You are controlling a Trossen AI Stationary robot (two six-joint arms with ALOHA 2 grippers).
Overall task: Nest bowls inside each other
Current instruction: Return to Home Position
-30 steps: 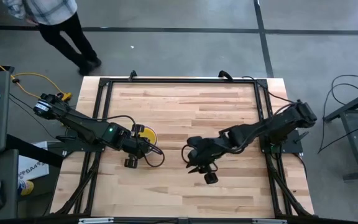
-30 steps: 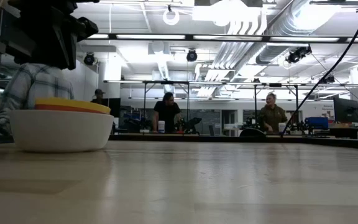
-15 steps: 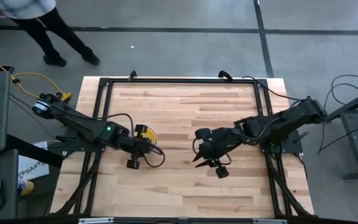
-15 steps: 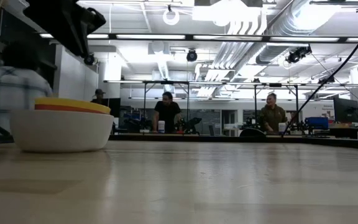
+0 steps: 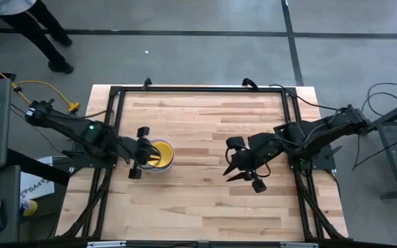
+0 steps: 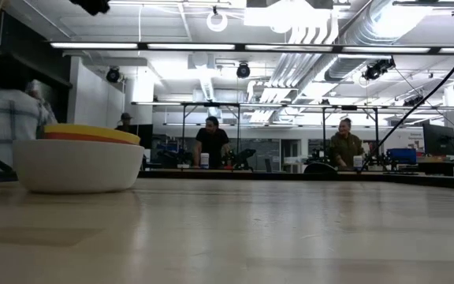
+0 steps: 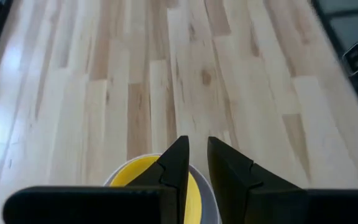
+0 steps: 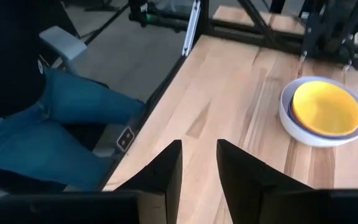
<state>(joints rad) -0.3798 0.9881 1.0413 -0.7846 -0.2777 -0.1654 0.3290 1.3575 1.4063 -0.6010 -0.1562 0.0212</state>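
Note:
The bowls (image 5: 161,156) stand nested in one stack left of the table's middle: a white outer bowl (image 6: 77,166), a purple rim (image 8: 353,132) and a yellow bowl (image 8: 326,108) on top. The stack rests on its white base. My left gripper (image 5: 150,155) hangs above the stack's left side. In the left wrist view its fingers (image 7: 194,163) stand slightly apart with nothing between them, the yellow bowl (image 7: 140,180) below. My right gripper (image 5: 231,172) hangs right of the middle. It is open and empty in its own wrist view (image 8: 199,163).
Bare wooden tabletop (image 5: 205,117) lies between and beyond the arms, bounded by a black frame (image 5: 198,88). A person's legs (image 5: 50,34) show past the far left corner. A person in jeans (image 8: 61,112) sits beside the table edge. More people stand far off in the room (image 6: 211,146).
My left gripper has risen up out of the low view. My right gripper has risen and drawn back toward the right edge. The bowl stack has stayed where it was.

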